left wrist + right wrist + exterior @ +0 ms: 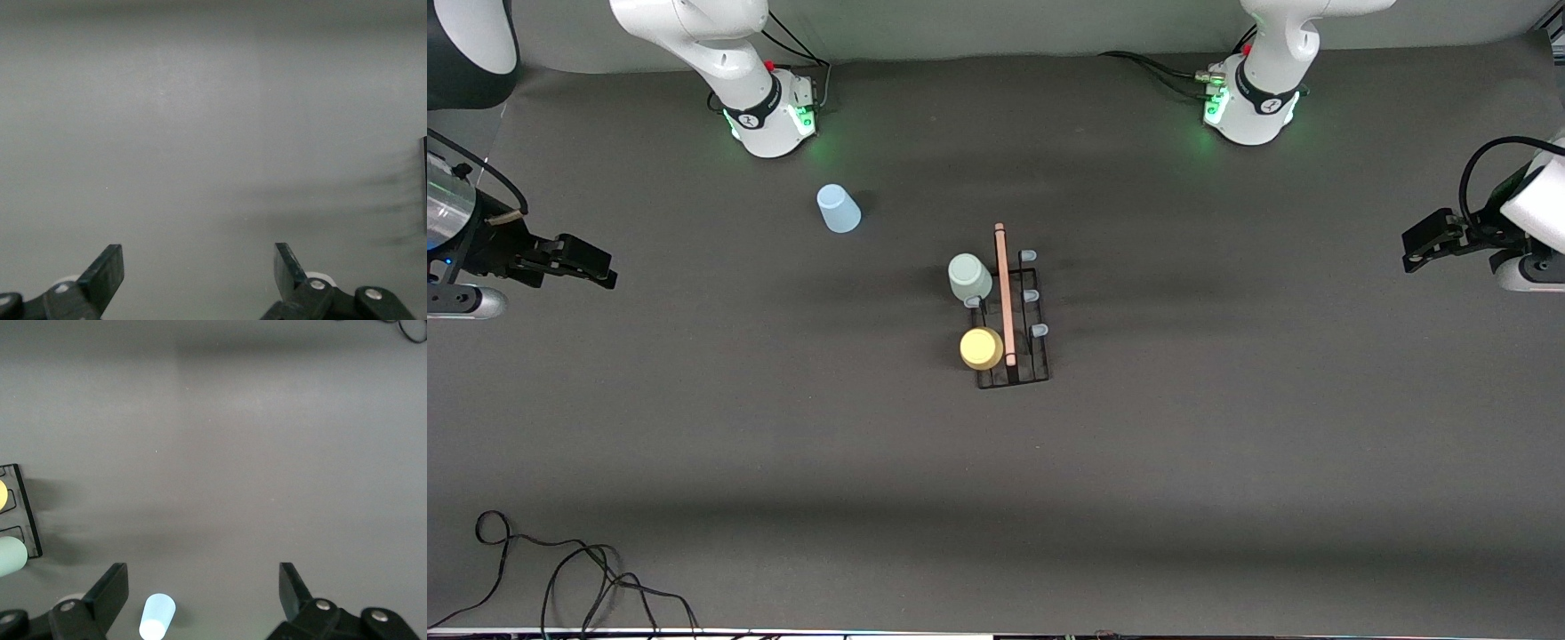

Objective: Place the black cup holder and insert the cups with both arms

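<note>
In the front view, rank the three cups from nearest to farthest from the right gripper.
From the right gripper, open at its arm's end of the table:
1. Pale blue cup, loose on the table, nearest the right arm's base.
2. Pale green cup, on the black cup holder.
3. Yellow cup, on the holder, closest to the front camera.

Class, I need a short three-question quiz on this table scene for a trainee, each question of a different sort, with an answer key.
1. True or false: the pale blue cup is on a prong of the black cup holder.
2. Which cup on the holder is nearer the front camera? A) the pale green cup B) the yellow cup
3. Fill in: the left gripper and the right gripper both stand ____ and hold nothing.

Key: 1. False, it stands on the table toward the right arm's end. 2. B. 3. open.
</note>
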Controlling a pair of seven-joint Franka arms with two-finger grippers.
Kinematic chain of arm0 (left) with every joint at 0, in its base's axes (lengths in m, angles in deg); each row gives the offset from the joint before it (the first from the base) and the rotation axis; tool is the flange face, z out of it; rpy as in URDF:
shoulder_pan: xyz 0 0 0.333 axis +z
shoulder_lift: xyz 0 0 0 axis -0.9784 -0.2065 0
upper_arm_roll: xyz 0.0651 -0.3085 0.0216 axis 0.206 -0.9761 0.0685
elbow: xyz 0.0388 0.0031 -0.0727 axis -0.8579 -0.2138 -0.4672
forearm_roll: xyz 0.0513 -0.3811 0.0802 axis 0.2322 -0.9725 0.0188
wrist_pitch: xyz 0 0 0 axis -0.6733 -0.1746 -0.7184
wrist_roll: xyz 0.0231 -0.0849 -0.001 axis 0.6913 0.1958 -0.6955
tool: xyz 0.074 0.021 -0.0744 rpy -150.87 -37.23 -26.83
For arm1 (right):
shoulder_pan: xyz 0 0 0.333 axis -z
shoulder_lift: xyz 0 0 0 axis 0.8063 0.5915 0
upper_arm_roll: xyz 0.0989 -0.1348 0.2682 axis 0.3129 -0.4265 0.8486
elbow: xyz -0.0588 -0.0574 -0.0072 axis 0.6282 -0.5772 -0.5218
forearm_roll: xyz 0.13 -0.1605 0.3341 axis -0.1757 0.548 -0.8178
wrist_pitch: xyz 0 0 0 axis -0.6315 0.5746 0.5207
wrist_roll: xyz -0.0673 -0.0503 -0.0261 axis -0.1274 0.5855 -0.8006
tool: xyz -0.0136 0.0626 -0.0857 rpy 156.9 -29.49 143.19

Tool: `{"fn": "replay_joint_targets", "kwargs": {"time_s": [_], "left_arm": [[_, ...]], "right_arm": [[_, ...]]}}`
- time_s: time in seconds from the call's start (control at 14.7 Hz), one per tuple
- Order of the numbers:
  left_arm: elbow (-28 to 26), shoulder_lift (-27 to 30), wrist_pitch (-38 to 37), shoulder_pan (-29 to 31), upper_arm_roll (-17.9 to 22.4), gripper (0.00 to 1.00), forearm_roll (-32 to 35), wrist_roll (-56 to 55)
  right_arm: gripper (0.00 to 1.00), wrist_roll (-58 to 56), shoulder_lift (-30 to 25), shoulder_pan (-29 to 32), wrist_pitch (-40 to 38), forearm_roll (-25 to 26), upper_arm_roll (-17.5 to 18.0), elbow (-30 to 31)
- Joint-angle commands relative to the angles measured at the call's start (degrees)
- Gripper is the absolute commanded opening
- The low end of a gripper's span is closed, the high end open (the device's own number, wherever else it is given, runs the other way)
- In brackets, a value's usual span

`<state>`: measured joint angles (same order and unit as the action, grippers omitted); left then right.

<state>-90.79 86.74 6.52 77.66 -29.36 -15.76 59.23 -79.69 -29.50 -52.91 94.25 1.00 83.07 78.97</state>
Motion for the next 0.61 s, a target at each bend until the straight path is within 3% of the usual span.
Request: {"fn": "replay_joint_targets", "kwargs": {"time_s": [0.0,0.2,0.54], "left_arm": [[0.68,0.21,-1.68,-0.80,0.11,1.00,0.94,-0.11],[0.67,0.21,-2.21,-0.81,0.02,1.00,0.94,-0.11],[0.67,0.12,-2.21,-0.72,0.11,1.00,0.94,-0.02]], "right_arm": [[1.00,-0.65,-0.86,-0.91,0.36,1.27,-0.02,-0.86],[1.00,-0.65,-0.86,-4.43,0.36,1.71,-2.21,-0.87],[1.00,-0.65,-0.86,-3.73,0.27,1.45,-2.21,-1.30]]}}
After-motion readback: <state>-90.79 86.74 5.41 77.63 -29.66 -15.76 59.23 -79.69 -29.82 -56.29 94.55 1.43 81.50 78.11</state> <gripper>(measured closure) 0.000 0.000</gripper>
